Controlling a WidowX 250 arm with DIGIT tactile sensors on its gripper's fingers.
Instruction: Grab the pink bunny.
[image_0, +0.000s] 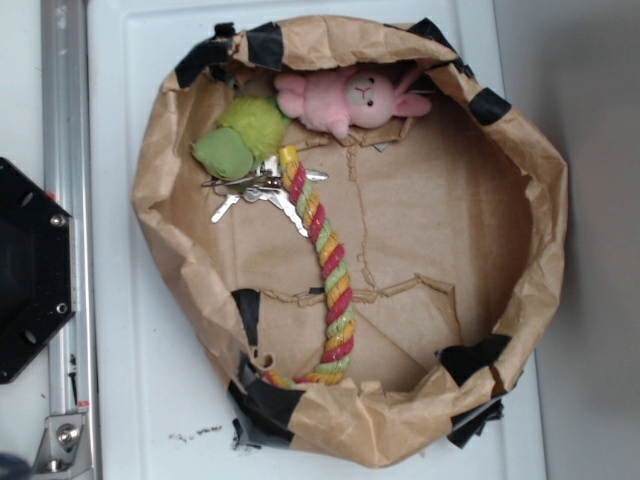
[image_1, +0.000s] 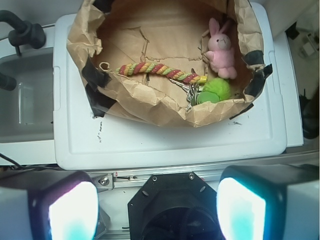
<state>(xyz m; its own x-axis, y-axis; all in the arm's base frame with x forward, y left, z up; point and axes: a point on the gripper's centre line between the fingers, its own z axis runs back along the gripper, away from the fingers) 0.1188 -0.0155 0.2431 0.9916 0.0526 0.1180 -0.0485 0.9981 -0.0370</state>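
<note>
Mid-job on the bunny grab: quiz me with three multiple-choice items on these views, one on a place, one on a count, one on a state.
1. Where does the pink bunny lie in the paper bag?
A. against the bag's wall, beside the green plush toy
B. outside the bag on the white lid
C. under the rope

2. How many plush toys are in the bag?
A. one
B. two
C. four

3. What is the state of the end effector?
A. shut on the bunny
B. shut on the rope
C. open, holding nothing

Answers:
1 A: the bunny rests by the wall with the green toy next to it.
2 B: only the bunny and the green toy, besides the rope and keys.
3 C: in the wrist view both fingers stand wide apart, far from the bag.
</note>
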